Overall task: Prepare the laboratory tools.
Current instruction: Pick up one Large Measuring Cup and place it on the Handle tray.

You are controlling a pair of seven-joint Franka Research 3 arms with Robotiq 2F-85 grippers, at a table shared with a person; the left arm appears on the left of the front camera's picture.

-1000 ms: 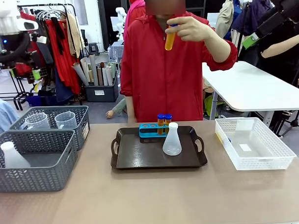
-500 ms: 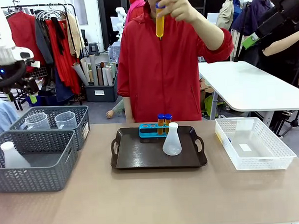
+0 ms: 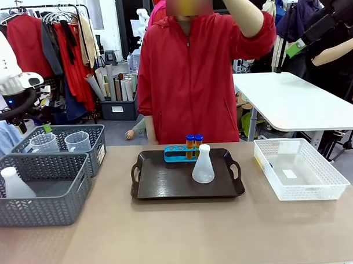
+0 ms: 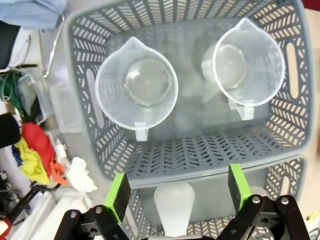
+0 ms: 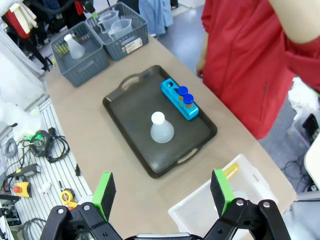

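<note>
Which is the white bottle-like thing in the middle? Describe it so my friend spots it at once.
Find the dark tray mid-table. On it, nearer the camera than the blue tube rack, stands a translucent white conical flask. Its look-alike sits in a grey basket at the left; only this one is on the tray.

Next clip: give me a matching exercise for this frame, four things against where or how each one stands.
Things:
1. measuring beakers
2. blue tube rack
3. white mesh bin
4. left gripper

Places or states:
A. right of the dark tray
B. fingers open, holding nothing
C. inside the far grey basket
D. on the tray, at its far edge

Pairs: 1-C; 2-D; 3-A; 4-B
</note>
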